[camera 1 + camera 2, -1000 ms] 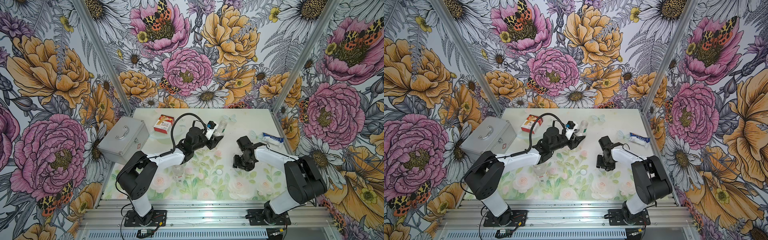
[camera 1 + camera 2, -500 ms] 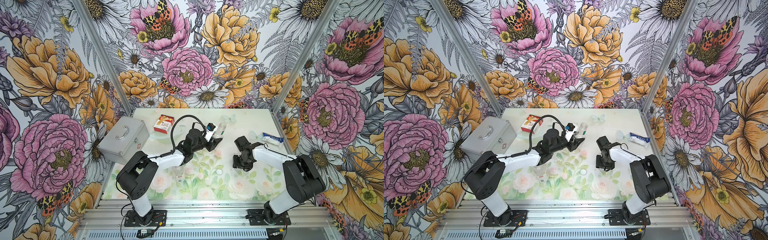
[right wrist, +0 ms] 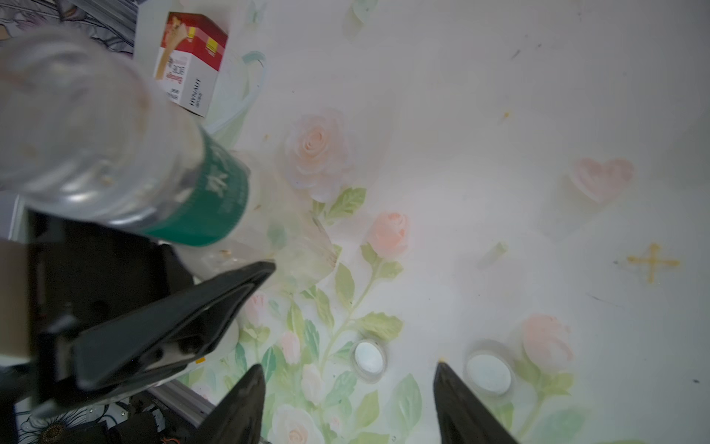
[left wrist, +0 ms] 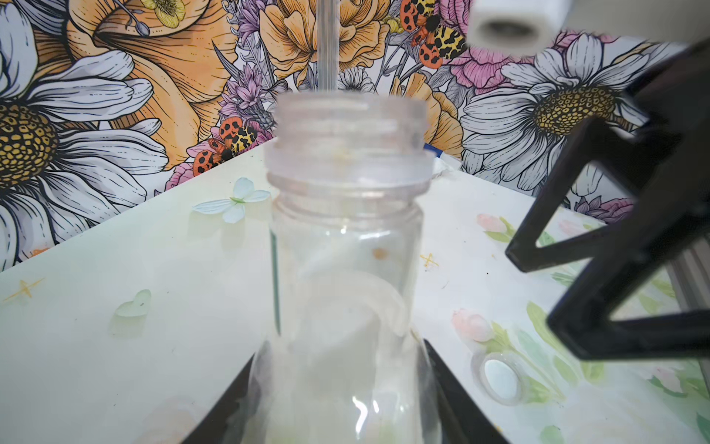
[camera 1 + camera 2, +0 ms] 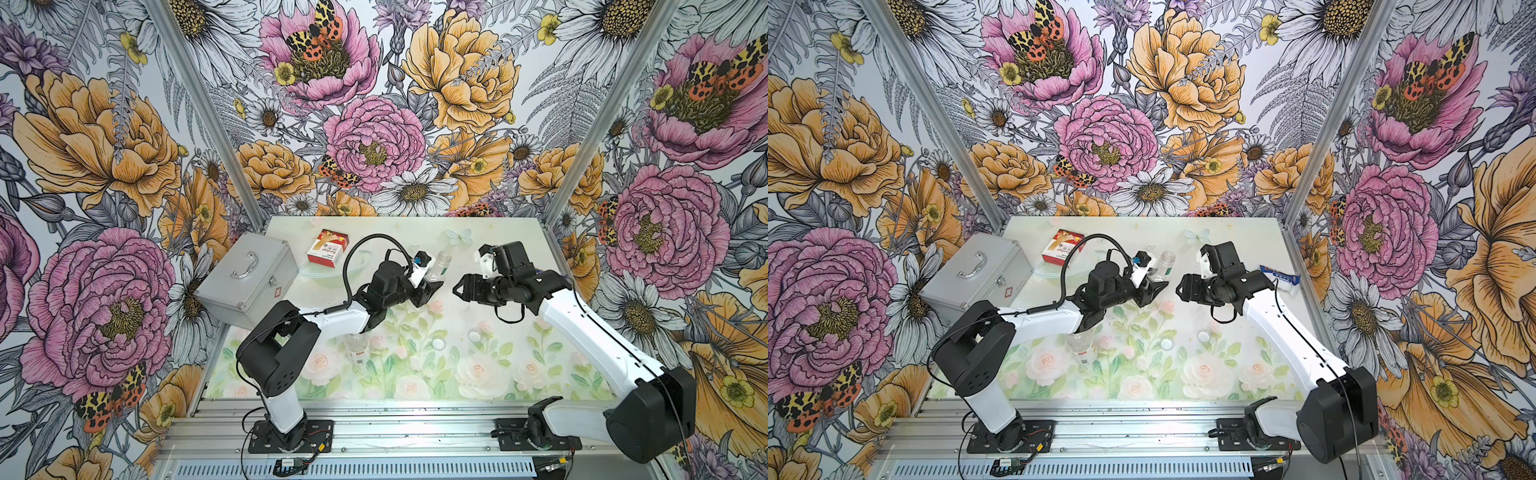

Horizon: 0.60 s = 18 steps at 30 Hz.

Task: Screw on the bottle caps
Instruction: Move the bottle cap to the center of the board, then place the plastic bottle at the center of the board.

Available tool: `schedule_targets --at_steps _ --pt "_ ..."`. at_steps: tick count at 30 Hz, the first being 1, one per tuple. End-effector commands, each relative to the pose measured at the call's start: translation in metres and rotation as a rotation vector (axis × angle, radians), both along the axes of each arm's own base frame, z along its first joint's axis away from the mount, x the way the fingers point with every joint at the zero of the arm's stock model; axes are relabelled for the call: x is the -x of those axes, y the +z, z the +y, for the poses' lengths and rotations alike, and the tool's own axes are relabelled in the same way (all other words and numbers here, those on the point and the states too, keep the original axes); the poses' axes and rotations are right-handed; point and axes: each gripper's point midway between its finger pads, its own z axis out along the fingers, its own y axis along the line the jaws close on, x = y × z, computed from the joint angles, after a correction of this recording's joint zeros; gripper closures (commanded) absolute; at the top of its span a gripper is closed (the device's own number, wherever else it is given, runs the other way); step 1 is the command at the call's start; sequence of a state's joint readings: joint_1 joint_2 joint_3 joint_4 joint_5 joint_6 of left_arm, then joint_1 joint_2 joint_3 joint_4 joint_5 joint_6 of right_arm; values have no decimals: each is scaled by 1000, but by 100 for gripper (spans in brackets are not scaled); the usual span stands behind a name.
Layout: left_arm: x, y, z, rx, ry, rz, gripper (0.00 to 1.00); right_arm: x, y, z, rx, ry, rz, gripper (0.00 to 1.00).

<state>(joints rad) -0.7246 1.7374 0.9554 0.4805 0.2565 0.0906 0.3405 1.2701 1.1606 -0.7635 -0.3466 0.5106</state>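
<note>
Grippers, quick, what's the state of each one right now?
Left gripper: closed on the green-labelled bottle, neck uncapped.
Right gripper: jaws open, holding nothing.

Setting: robot-lab test booth. Evidence: left arm [image 5: 328,318] and right arm [image 5: 582,328] bolted to an aluminium rail [image 5: 415,432] along the worktop's [image 5: 415,228] near edge; aluminium corner posts [image 5: 205,108]; flower-printed wall panels [image 5: 374,124] enclosing the other three sides.

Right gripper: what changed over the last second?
The right gripper rose off the table near the two small white round caps, turning toward the clear green-labelled bottle; its fingers are open, empty. Unchanged: the left gripper holds that bottle, both caps lie on the table.
</note>
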Motion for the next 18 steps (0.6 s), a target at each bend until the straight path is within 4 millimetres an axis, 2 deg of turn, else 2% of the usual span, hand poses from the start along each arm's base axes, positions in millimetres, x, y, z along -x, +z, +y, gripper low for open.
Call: schedule_targets --at_steps 1,5,12,18 --pt "5 -4 -4 -8 -44 -34 65 4 43 16 -107 81 -68 30" --pt "11 -5 -8 -14 -78 -42 65 -10 53 21 -121 68 -69 30" --pt "19 -2 -13 -8 -122 -54 65 -39 30 31 -96 65 1 35" --pt "22 -2 -13 -15 -139 -66 64 -52 19 34 -51 63 4 42"
